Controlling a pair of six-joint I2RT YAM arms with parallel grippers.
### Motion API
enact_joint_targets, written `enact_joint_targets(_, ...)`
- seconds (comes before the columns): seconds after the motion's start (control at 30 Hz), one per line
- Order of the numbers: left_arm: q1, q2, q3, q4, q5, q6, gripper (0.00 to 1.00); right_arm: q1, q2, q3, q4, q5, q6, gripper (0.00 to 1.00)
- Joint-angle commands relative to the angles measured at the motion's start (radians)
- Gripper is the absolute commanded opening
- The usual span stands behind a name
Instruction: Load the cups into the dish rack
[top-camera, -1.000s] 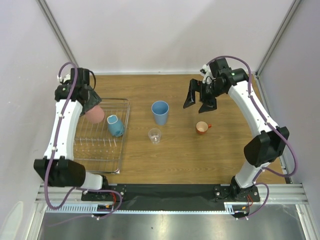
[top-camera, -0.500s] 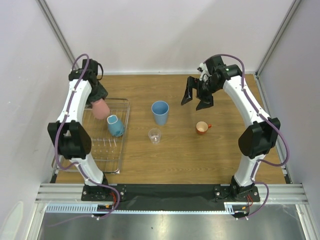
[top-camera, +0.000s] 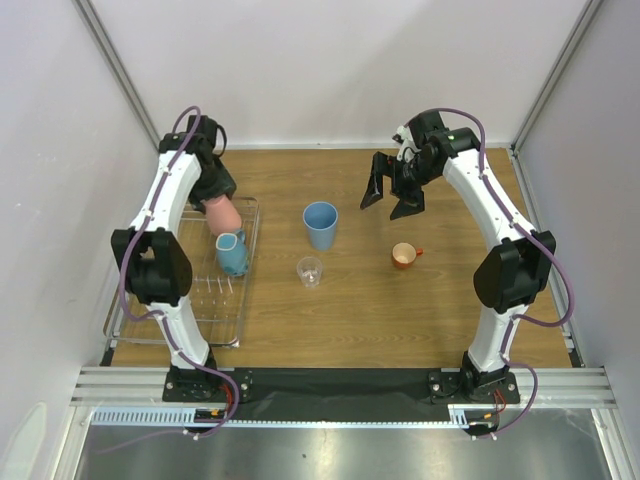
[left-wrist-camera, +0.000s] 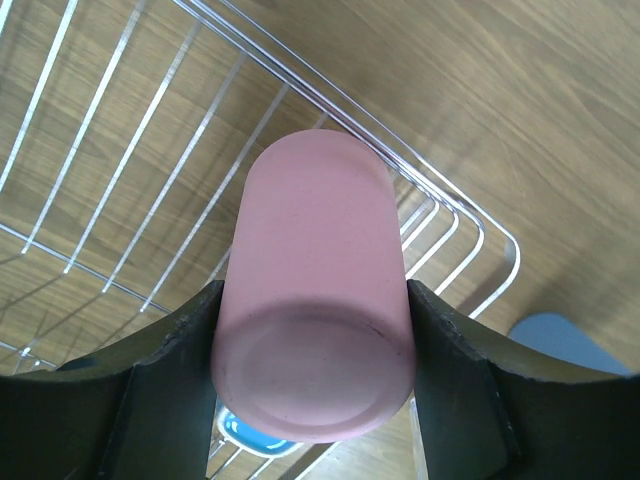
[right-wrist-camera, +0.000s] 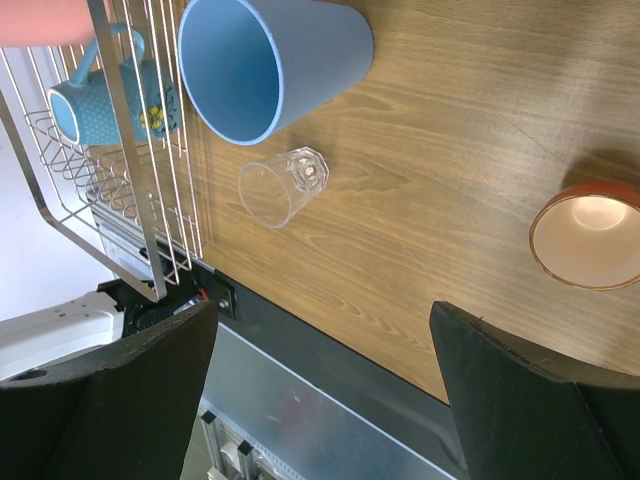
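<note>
Left gripper (left-wrist-camera: 315, 340) clasps the pink cup (left-wrist-camera: 315, 240), mouth down over the rack's (top-camera: 190, 305) far corner, just behind the mug (top-camera: 231, 252)

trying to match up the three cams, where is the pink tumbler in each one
Top external: pink tumbler, held in the left gripper at the dish rack's far right corner.
Left wrist: pink tumbler fills the centre, base toward the camera.
Right wrist: only a pink sliver in the top left corner.
Shared landmark: the rack's wires, seen in all three.
</note>
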Motion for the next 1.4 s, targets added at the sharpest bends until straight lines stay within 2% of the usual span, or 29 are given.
enact_joint_targets(0.0,-0.019,-0.038,0.014,-0.012,0.023,0.016,0.00,-0.005,-0.010,0.031,0.000,-0.019,0.004,0.94)
enact_joint_targets(0.47,-0.024,0.032,0.008,0.030,0.066,0.057,0.00,0.008,-0.021,0.005,0.030,-0.023,0.014,0.94)
enact_joint_targets(0.83,-0.032,0.049,-0.032,0.040,0.036,0.060,0.07,0.012,0.001,0.030,0.024,-0.020,0.010,0.94)
enact_joint_targets(0.87,-0.032,0.046,-0.032,0.036,0.036,0.059,0.07,0.014,0.002,0.031,0.024,-0.022,0.009,0.94)
enact_joint_targets(0.93,-0.035,0.042,-0.035,0.030,0.034,0.060,0.00,0.018,0.010,0.037,0.023,-0.023,0.007,0.94)
enact_joint_targets(1.17,-0.041,-0.070,-0.083,0.002,-0.093,0.036,0.00,0.029,0.011,0.037,0.023,-0.022,0.006,0.94)
enact_joint_targets(1.37,-0.042,-0.084,-0.144,0.014,-0.038,0.014,0.00,0.035,0.008,0.036,0.027,-0.023,0.009,0.94)
